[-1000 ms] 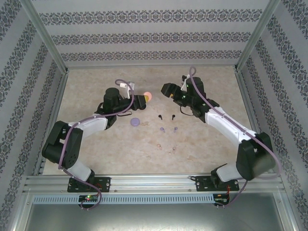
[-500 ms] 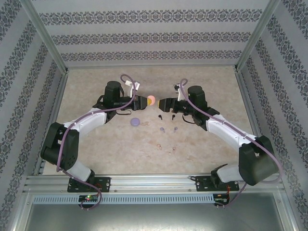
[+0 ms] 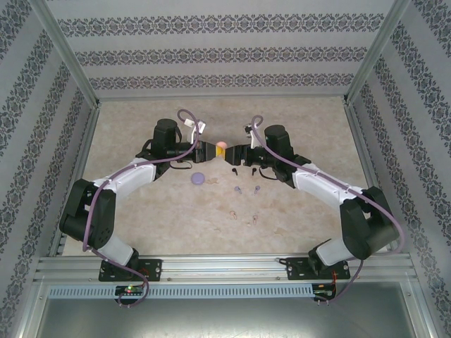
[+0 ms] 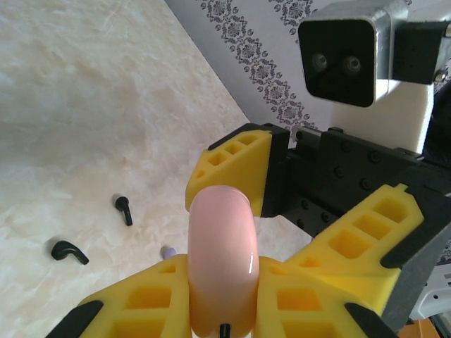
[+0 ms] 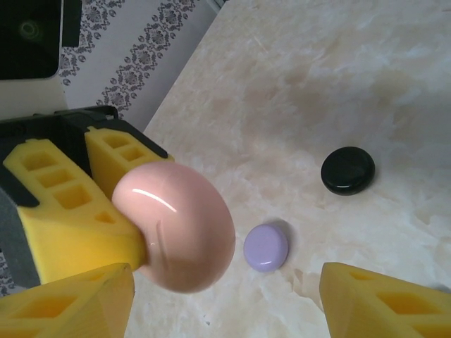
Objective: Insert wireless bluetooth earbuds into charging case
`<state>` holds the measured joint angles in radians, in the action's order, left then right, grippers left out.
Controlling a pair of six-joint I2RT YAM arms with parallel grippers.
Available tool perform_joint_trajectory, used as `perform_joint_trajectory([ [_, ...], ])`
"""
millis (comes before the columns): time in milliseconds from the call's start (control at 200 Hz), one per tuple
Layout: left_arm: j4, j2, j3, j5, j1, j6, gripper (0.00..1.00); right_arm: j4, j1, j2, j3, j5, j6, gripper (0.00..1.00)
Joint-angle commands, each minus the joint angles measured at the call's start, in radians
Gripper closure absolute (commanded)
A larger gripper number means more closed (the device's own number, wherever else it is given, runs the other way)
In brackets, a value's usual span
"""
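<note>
Left of the desk's middle, a small round lilac case (image 3: 199,179) lies flat on the marbled beige desk (image 3: 310,127). The right wrist view shows a glossy round black case (image 5: 348,170) near it, the two apart.

Just to the right and toward the far edge, the left hand (image 3: 211,148) is clamped on a glossy round pale-pink charging case (image 3: 220,147). The case is held clear of the desk, with the hand's yellow fingers (image 4: 141,306) pressed on both sides of it.

Facing it from the right, the right hand (image 3: 234,153) has its jaws spread wide — close to the pink case but gripping nothing.

The earbuds all lie on the desk around its middle, outside any case. Two tiny black stemmed earbuds (image 3: 232,170) sit just nearward of the two hands. Two lilac earbuds (image 3: 238,189) lie a little closer to the near edge, and two pale pinkish earbuds (image 3: 233,214) are closest to that edge — the buds of each pair lying apart from one another.
</note>
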<state>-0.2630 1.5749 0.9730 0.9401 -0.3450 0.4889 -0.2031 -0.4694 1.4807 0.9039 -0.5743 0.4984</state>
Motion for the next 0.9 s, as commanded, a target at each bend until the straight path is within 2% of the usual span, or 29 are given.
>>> perform_joint_trajectory([
  [0,0.024,-0.046,0.010,0.034,0.008,-0.032,1.00,-0.035,-0.003,0.017,0.033,0.013,-0.005,0.31],
  [295,0.017,-0.100,0.000,0.043,0.008,-0.024,1.00,-0.045,0.048,0.047,-0.013,0.026,0.006,0.36],
  [500,0.022,-0.107,0.000,0.041,0.007,-0.024,1.00,-0.023,0.072,-0.015,-0.052,-0.006,0.008,0.36],
  [699,-0.010,-0.091,-0.005,0.050,0.008,-0.003,1.00,-0.057,0.078,-0.092,-0.083,-0.111,0.044,0.35],
  [894,-0.080,-0.061,-0.001,0.087,0.005,0.055,1.00,-0.103,0.077,-0.065,-0.042,-0.214,0.071,0.37],
])
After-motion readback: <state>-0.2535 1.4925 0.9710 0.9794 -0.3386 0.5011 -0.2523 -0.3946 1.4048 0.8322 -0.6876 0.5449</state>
